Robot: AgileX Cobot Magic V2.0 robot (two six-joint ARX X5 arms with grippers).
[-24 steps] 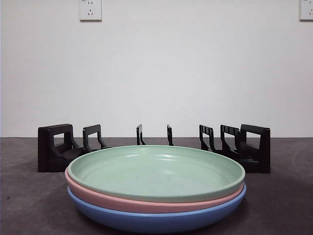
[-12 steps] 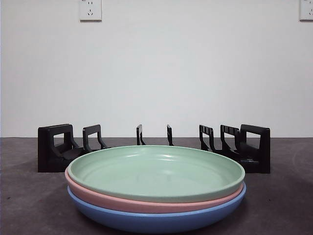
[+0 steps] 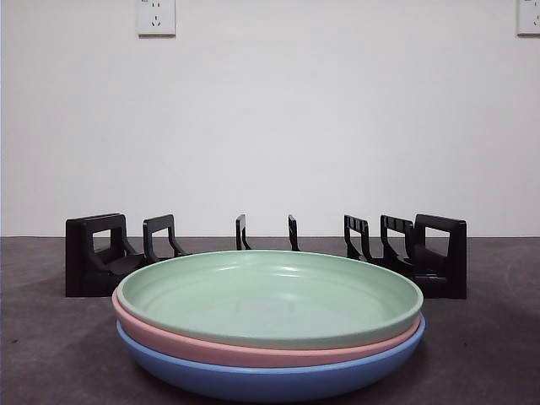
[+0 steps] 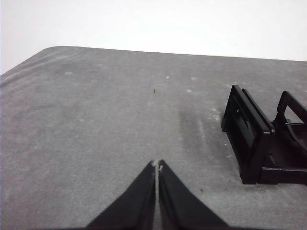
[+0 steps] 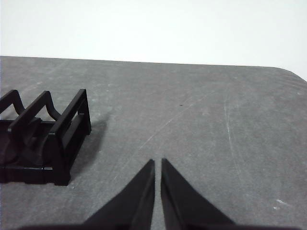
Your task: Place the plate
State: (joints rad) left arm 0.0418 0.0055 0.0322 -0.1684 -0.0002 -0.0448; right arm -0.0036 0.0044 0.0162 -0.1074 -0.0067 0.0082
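Before the slotted black rack (image 3: 266, 253), three smooth round plates (image 3: 270, 325) lie stacked.

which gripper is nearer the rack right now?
About level, neither clearly nearer. The left gripper waits off one end of the rack, the right gripper off the other end; both jaws shut, neither touching it.

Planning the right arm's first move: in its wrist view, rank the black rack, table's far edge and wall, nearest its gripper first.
1. black rack, close by, off to one side
2. table's far edge, straight ahead
3. wall, beyond that edge
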